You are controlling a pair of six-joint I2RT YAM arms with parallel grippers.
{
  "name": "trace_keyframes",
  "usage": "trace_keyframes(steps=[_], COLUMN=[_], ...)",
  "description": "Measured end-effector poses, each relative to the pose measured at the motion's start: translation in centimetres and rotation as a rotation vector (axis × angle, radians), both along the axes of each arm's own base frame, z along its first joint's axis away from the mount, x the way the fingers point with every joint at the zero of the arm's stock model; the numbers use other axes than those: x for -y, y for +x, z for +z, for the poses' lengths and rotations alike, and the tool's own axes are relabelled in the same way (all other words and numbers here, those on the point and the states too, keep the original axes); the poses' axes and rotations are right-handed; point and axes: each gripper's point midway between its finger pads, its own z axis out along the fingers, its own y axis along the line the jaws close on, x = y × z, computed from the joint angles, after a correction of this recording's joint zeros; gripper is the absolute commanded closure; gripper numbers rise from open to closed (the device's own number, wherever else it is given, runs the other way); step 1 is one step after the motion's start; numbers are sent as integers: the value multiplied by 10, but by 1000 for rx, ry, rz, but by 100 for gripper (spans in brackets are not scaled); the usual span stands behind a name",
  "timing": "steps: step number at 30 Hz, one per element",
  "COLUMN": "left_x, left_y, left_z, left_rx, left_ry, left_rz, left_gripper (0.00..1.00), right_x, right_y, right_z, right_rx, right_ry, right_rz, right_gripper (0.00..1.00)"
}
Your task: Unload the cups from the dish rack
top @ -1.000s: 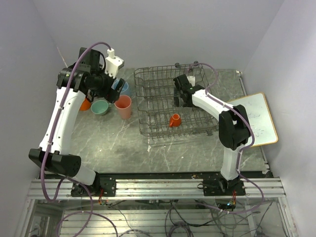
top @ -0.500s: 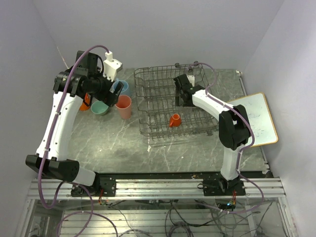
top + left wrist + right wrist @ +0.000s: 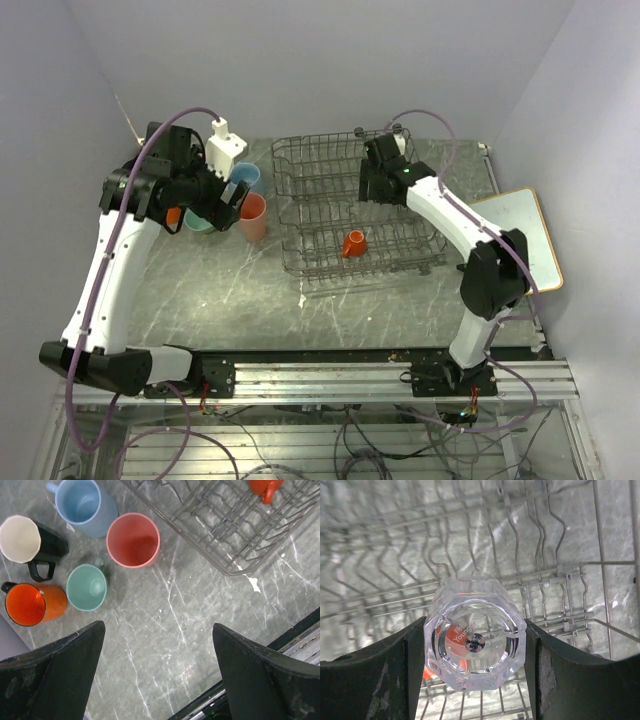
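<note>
So the right gripper (image 3: 374, 186) has its two black fingers (image 3: 370, 680) clamped on the small faceted clear glass (image 3: 475, 642), one on each flank. It's over the far half of the big grey wire dish rack (image 3: 300, 205).

My take for this step: lift straight up until the base is above the tines and the raised side, then swing it out slow-ish. Smooth glass between flat pads looks like it could slip or twist.

Setting it down on the grey marbled table (image 3: 240, 290) near the other cups makes sense, just not under the left gripper (image 3: 157, 627). That one hangs wide open and empty above the light blue mug (image 3: 85, 505), pink tumbler (image 3: 133, 540), pale green cup (image 3: 86, 587), black mug with a white inside (image 3: 30, 542) and orange mug (image 3: 30, 604). The tiny orange cup (image 3: 353, 243) sits in the rack's near half.

Hard to tell whether the glass is clear of the wires. The wrist view looks straight down through it, and from above the arm covers it. The red label showing through the glass is mostly unreadable too.
</note>
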Motion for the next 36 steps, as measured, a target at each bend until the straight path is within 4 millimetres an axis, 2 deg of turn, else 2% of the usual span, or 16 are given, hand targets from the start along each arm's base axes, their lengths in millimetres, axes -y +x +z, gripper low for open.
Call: trace_keyframes(steps=[4,7,11,16,20,24,28,36], left_x=[6,11,20,29,33,40,48,56], left_y=[-9,-13,-17,-17,-22,-29,-29,-43], left_z=[9,3,-6,2,-2,-5,7,36], left_rx=[66,82,94,174,251,278,343,469], left_ry=[-31,-48,-72,-94,-88,-103,-134,-181], left_rz=[-55,-100,-165,-248,-323,-388,-430,-494], left_gripper=[0,0,0,2,2,3,4,6], right_x=[-10,-23,-46,-86,-126,-170,-194,-222], right_y=[1,-2,-18,-42,-69,-107,-138,-180], right_z=[51,83,113,146,160,158,157,207], right_rx=[88,136,151,155,116,2,-114,-180], right_ry=[88,179,328,566,775,999,1175,1501], right_rz=[31,72,154,290,421,557,629,802], right_gripper=[74,74,76,77,78,78,79,80])
